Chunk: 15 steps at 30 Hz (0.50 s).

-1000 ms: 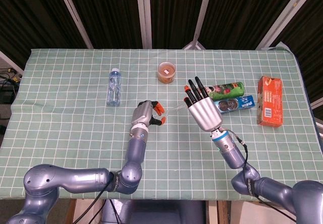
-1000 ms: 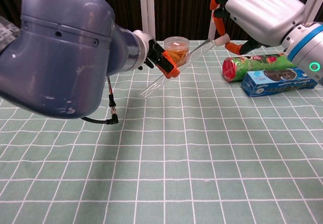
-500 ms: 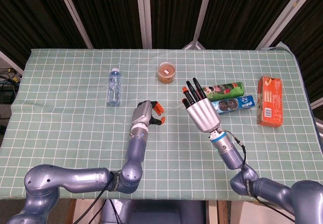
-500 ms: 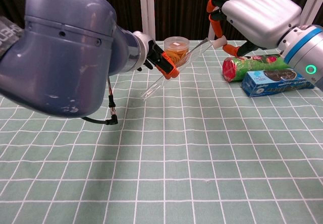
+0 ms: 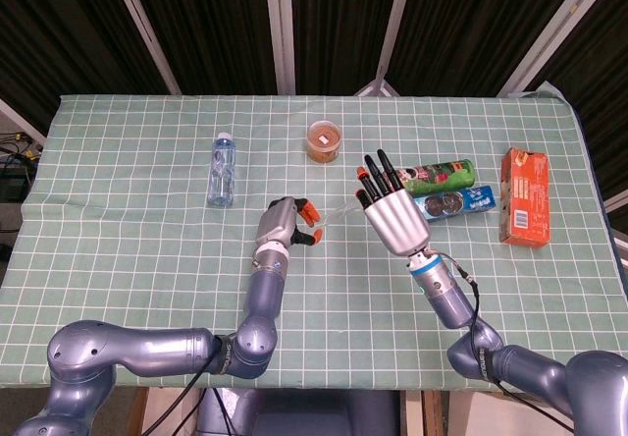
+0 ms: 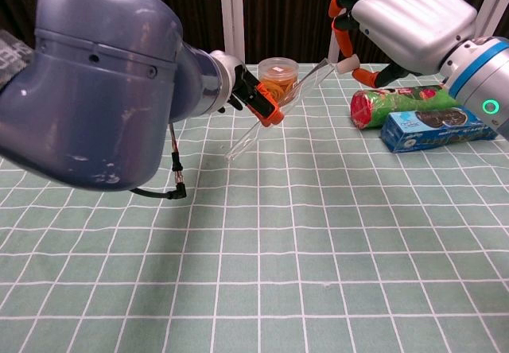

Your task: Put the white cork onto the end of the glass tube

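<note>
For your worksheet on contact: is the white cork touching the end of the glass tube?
Cannot tell. In the chest view, the cork in the right hand sits right by the tube tip; no clear gap or contact shows.

There are two robot hands, a left hand (image 5: pixel 282 222) and a right hand (image 5: pixel 392 213). There is one glass tube (image 6: pixel 274 113) and one white cork (image 6: pixel 344 66). There is one water bottle (image 5: pixel 223 170). There is one small round tub (image 5: pixel 324 141). There is one green can (image 5: pixel 442 174) lying down and one blue box (image 5: pixel 458 202). There is one orange box (image 5: pixel 524 196). There is one table (image 5: pixel 137 249).
</note>
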Motion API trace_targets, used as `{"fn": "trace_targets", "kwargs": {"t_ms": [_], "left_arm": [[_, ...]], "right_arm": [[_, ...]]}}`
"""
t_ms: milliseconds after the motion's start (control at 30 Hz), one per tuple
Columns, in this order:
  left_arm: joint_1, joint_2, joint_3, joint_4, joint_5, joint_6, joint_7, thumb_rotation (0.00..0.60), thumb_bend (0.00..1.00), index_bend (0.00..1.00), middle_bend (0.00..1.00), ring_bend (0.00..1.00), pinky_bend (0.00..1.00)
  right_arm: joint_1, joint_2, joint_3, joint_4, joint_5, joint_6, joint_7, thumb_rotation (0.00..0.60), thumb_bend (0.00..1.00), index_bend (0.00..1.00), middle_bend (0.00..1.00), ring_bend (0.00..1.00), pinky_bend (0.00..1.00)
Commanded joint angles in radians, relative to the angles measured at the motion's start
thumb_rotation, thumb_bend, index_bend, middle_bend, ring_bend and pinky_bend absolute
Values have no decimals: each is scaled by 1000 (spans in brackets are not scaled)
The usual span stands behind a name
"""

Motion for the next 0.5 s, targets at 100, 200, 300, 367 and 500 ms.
{"fn": "trace_targets", "kwargs": {"t_ms": [100,200,300,367,500], "left_arm": [[0,0,0,0,3,1,0,600,619,573,473,128,0],[-1,-1,1,0,5,2,0,600,618,572,474,129,0],[-1,-2,1,0,5,2,0,600,618,572,474,129,0],[-3,-4,1,1,5,3,1,600,618,572,473,129,0],[-6,-9,1,-1,4,3,2,600,618,571,473,128,0]], "right_arm": [[0,3,1,-3,0,1,2,600,369,656,263,110,0],[-1,7,2,-6,2,1,3,600,369,655,263,110,0],[-1,11,3,-8,2,1,3,600,369,656,263,110,0],[0,12,4,-9,3,1,2,600,369,656,263,110,0],[0,12,3,-9,2,0,3,600,370,656,263,110,0]]}}
